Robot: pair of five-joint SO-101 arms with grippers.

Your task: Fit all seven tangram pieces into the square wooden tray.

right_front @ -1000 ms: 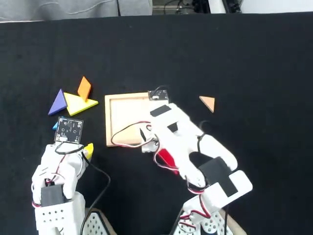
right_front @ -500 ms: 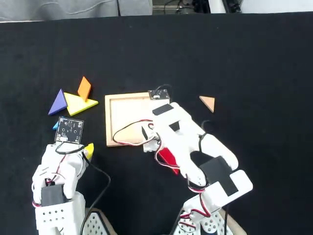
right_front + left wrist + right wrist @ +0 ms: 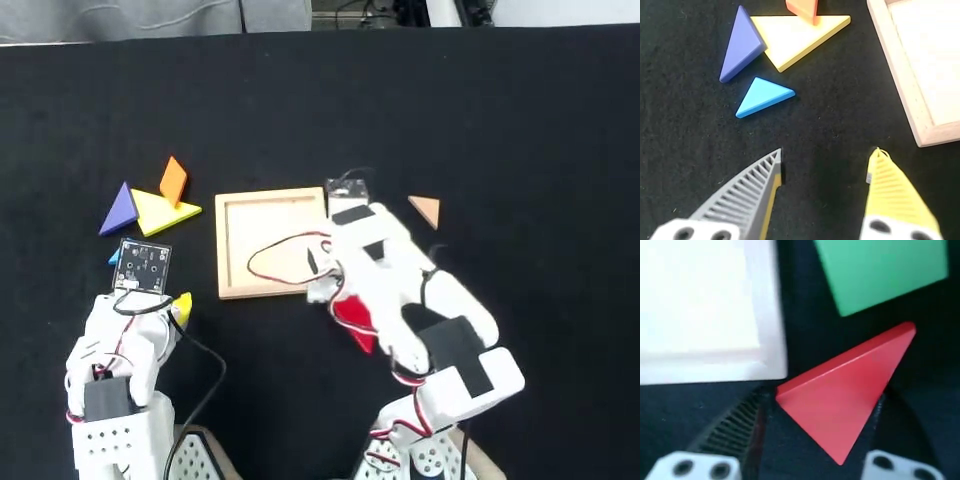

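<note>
Between the fingers of the right hand [image 3: 820,407] sits the red triangle [image 3: 845,390], not yet gripped and lying flat, just beside a corner of the wooden tray [image 3: 767,315]. Tray contents: none; its floor is bare. Risk noted: the piece may catch the rim and slip from the grip, or push the tray across the worktop [image 3: 520,120]. Just beyond this hand lies a green piece [image 3: 880,265], outside the tray. Meanwhile the left hand [image 3: 827,155] hangs wide open and holds nothing. Ahead of it lie the blue triangle [image 3: 762,96], purple triangle [image 3: 742,45], yellow triangle [image 3: 795,35] and orange piece [image 3: 802,7].
</note>
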